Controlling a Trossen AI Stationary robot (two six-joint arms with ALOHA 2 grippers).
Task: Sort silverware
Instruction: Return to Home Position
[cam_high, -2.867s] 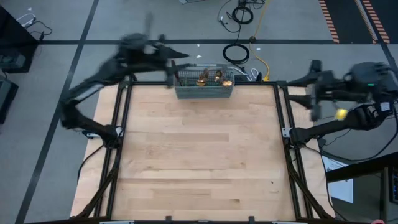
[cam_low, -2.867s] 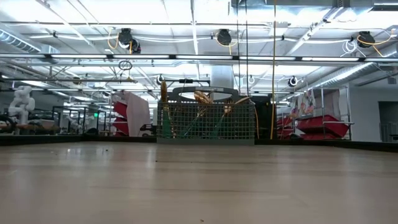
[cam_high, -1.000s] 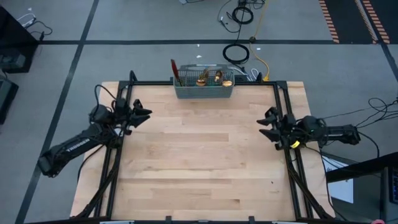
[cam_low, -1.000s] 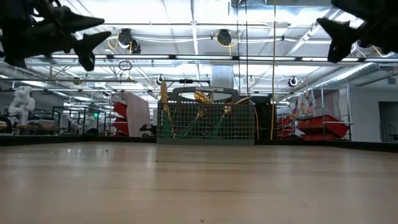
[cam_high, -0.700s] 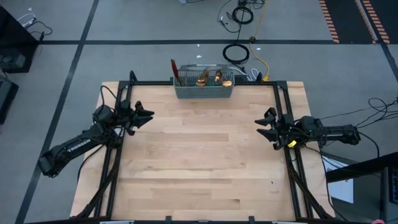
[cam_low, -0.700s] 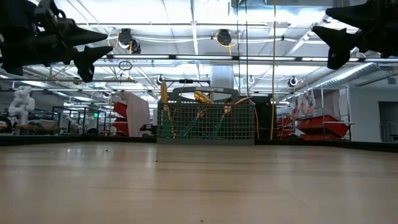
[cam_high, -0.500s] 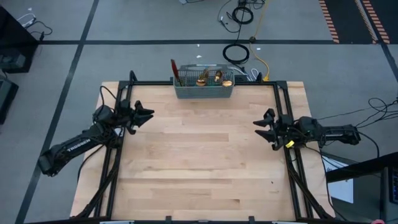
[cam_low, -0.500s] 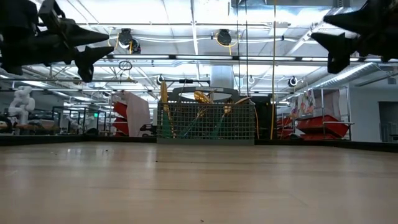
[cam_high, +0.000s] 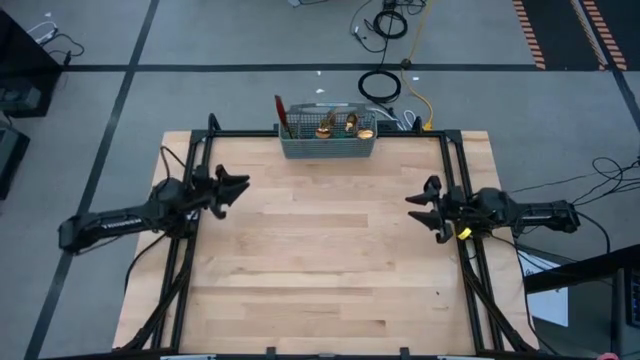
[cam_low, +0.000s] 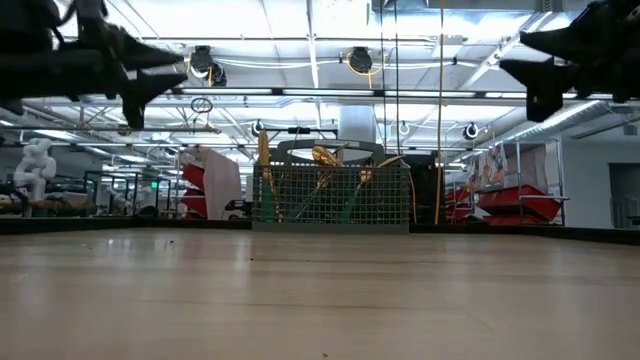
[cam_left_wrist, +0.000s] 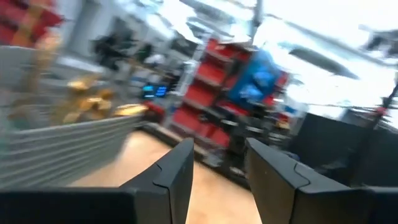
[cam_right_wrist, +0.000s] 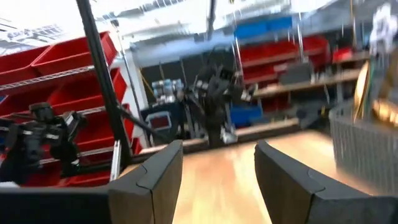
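Standing in the basket (cam_high: 328, 151) at the table's (cam_high: 320, 270) far edge was the silverware (cam_high: 336, 124). The left gripper (cam_high: 236, 192) hung above the left edge, the right gripper (cam_high: 418, 211) above the right, fingers apart, holding nothing.

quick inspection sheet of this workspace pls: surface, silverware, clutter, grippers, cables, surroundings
surface: wooden table in a black frame, bare boards across the middle
job's things: silverware stands in the grey mesh basket at the far edge, gold heads up; none seen loose on the boards
clutter: nothing seen
grippers: left gripper raised near the left edge, jaws open, empty; right gripper raised near the right edge, jaws open, empty
cables: black cable coil on the floor behind the basket
surroundings: grey floor with dark lines; red bins on shelves beyond the table
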